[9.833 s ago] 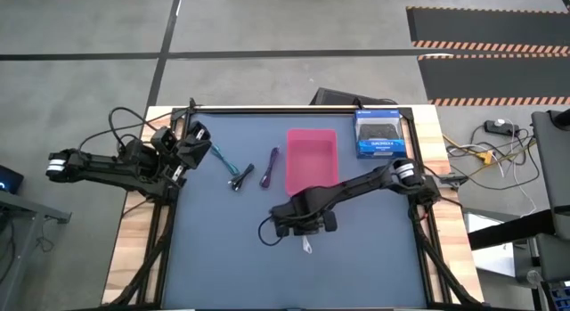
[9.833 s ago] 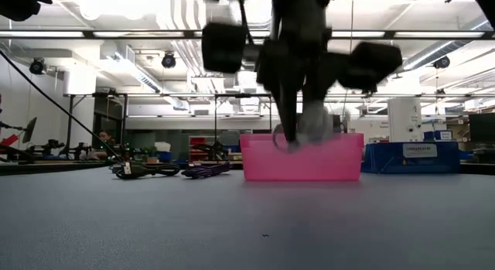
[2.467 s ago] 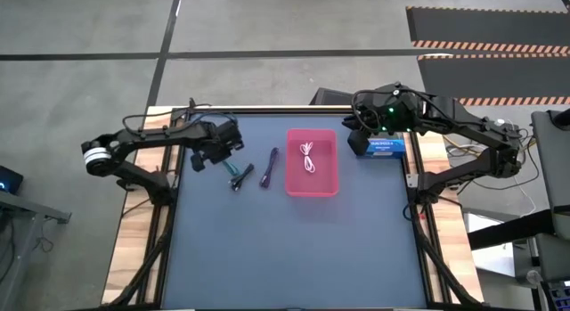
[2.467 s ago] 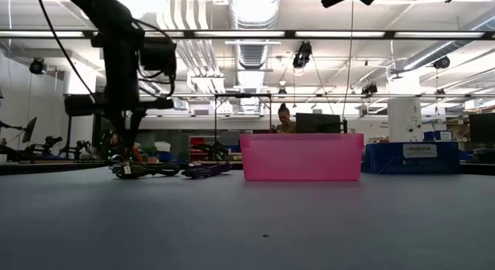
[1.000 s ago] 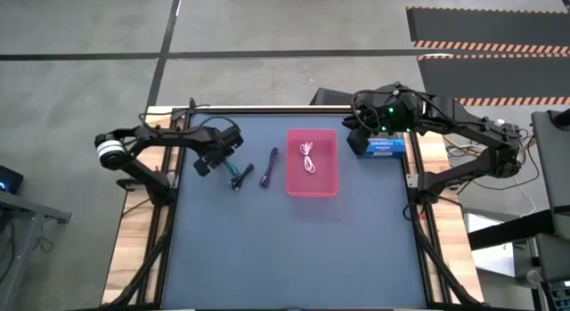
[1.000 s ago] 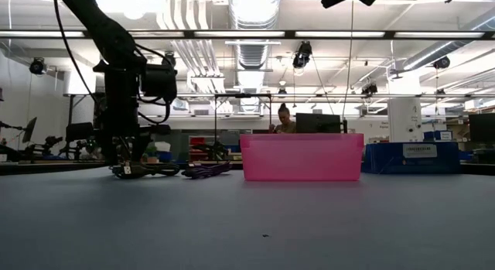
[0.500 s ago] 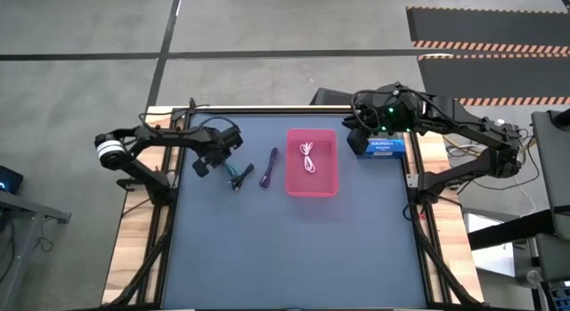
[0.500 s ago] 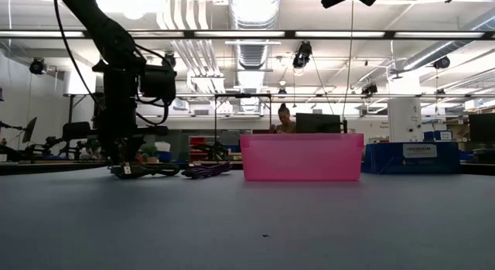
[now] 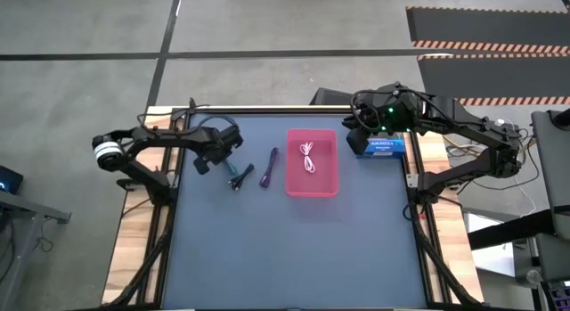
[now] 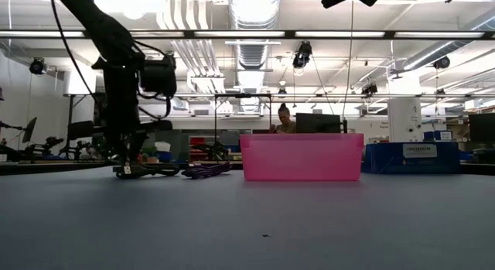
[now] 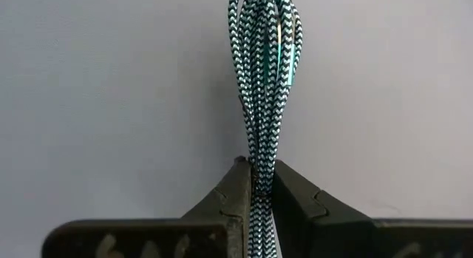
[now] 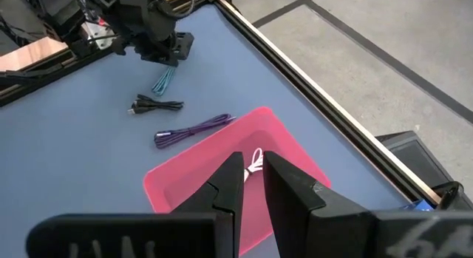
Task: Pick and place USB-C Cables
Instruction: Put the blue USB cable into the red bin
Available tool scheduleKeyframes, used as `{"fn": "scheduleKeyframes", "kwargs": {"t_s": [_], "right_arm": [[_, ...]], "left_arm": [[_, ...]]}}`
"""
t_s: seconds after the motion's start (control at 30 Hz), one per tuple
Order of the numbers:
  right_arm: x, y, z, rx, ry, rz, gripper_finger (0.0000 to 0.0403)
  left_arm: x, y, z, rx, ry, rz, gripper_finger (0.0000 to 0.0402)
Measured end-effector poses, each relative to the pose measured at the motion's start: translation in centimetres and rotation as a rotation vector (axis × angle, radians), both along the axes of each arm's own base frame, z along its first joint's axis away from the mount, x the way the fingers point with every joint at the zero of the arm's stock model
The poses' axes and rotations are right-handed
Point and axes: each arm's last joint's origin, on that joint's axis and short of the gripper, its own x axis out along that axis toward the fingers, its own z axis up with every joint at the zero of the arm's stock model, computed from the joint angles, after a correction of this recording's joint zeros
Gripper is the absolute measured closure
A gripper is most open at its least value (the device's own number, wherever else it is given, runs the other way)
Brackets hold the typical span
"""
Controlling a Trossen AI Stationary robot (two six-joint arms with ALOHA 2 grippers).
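My left gripper (image 11: 256, 185) points down near the table's far left (image 9: 214, 156) and is shut on the teal cable (image 11: 262, 73), which also shows under it in the right wrist view (image 12: 163, 80). The black cable (image 9: 238, 179) and the purple cable (image 9: 270, 168) lie flat on the table between that gripper and the pink tray (image 9: 312, 192). The white cable (image 9: 308, 158) lies inside the tray. My right gripper (image 12: 252, 177) hovers high over the far right, near the blue box, with its fingers a narrow gap apart and nothing between them. My left gripper pinches the teal cable's bundled strands (image 11: 258, 169) between its two fingers. The fingers (image 11: 229, 199) come from above, pointing down, and the bundle runs on past the fingertips along their line. Whether the cable's far end (image 11: 266, 3) touches the table I cannot tell.
A blue box (image 9: 378, 143) sits at the far right, beside the tray. The table has a raised dark frame (image 9: 294, 110) along its far edge. The near half of the table (image 9: 294, 257) is bare blue mat. A person (image 10: 283, 117) shows in the room behind the tray.
My left gripper has come down over the spot where the teal cable lay, turning a long way. The black and purple cables have kept their places; the white one has moved into the tray.
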Motion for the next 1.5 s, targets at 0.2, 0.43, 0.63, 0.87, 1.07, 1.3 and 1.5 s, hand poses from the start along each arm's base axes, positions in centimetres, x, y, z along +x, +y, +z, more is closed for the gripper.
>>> {"fn": "scheduleKeyframes", "kwargs": {"t_s": [0.2,0.43,0.63,0.87,1.07,1.3,1.5], "right_arm": [[0.0,0.1,0.0,0.013,-0.004,0.017,0.036],[0.1,0.2,0.0,0.05,-0.015,0.07,0.036],[0.5,0.2,-0.1,0.05,-0.021,0.097,0.036],[2.3,0.2,0.5,0.068,-0.147,0.231,0.036],[4.2,0.0,0.9,0.061,-0.263,0.323,0.0346],[5.9,-0.3,1.0,0.038,-0.343,0.369,0.0287],[7.4,-0.7,1.1,-0.048,-0.408,0.4,0.0232]], "left_arm": [[0.0,-0.4,2.3,0.115,-0.073,-0.068,0.038],[1.0,-1.0,6.3,0.368,-0.219,-0.368,0.0379],[2.7,-2.4,10.9,0.761,-0.394,-0.704,0.0379],[3.7,-4.2,14.6,1.083,-0.584,-0.855,0.0379],[4.5,-5.4,16.0,1.234,-0.729,-0.945,0.0379],[5.7,-6.3,16.9,1.33,-0.814,-0.956,0.0379],[7.2,-6.9,16.8,1.366,-0.834,-0.998,0.0379]]}}
